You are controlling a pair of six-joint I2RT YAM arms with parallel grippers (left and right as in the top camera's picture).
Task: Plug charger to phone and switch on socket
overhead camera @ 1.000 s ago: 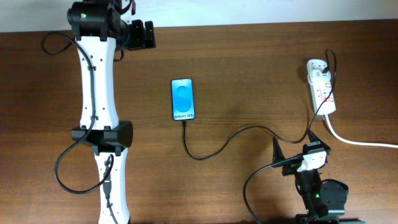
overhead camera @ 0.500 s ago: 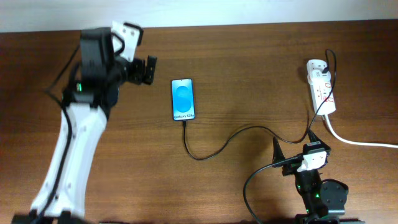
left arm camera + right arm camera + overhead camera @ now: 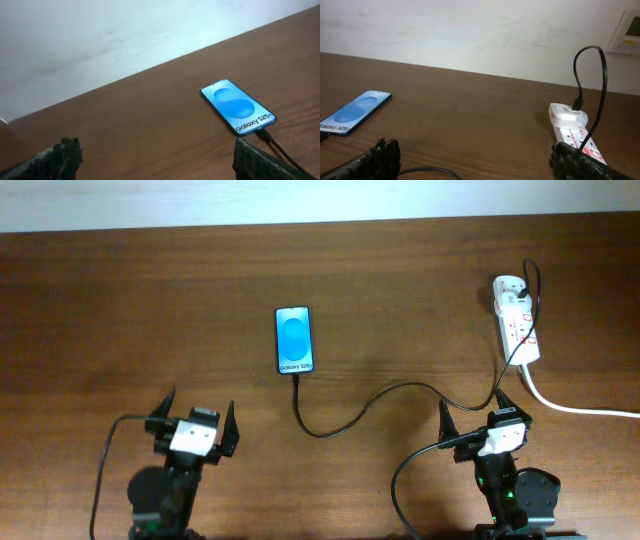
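Overhead view w/ both wrist views. The phone [image 3: 294, 340] lies flat, screen up and lit blue, on the brown table [image 3: 400, 270], left of centre toward the far edge; "Galaxy S25+" text sits at its near end. The charger [image 3: 410, 385], a thin black cable, meets the phone's near short edge, where its connector tip [image 3: 264, 134] touches the port. From there it loops toward the near side, then runs right and up to the socket [image 3: 515, 320]. The socket, a white strip w/ red marks, lies at the far right, and its thick white cord [image 3: 570, 408] trails off the right edge. Switch position cannot be told. The left gripper [image 3: 192, 420] sits at the near left, well apart from the phone, jaws spread wide and holding nothing. The right gripper [image 3: 473, 418] sits at the near right, just beside the cable's low bend, jaws likewise wide and empty. In the right wrist view the cable arcs above the socket [image 3: 572, 125] against a pale wall.
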